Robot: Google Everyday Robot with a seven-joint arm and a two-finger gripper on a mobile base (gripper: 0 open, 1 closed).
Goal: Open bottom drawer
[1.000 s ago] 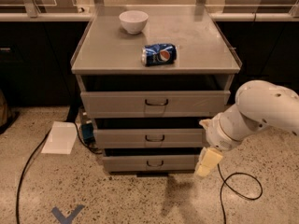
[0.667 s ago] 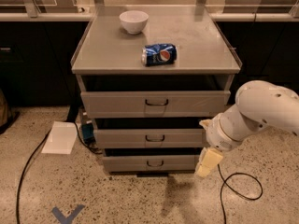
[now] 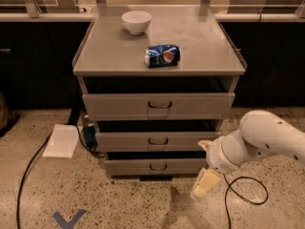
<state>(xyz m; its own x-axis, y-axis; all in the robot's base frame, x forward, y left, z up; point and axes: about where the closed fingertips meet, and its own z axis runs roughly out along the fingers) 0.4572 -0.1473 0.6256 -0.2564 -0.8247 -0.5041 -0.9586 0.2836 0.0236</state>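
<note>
The bottom drawer (image 3: pixel 157 166) is the lowest and narrowest of three grey metal fronts on the cabinet, with a small dark loop handle (image 3: pixel 158 167) at its centre. It sits flush below the middle drawer (image 3: pixel 157 140) and the tall top drawer (image 3: pixel 159 106). My gripper (image 3: pixel 204 182) hangs from the white arm (image 3: pixel 259 142) at the lower right, just right of the bottom drawer's right end and a little in front of it, pointing down toward the floor. It holds nothing.
A white bowl (image 3: pixel 136 21) and a blue soda can (image 3: pixel 162 56) lying on its side rest on the cabinet top (image 3: pixel 200 42). A white paper (image 3: pixel 61 140) and black cables (image 3: pixel 28 171) lie on the speckled floor at the left. A cable loop (image 3: pixel 245 194) lies at the right.
</note>
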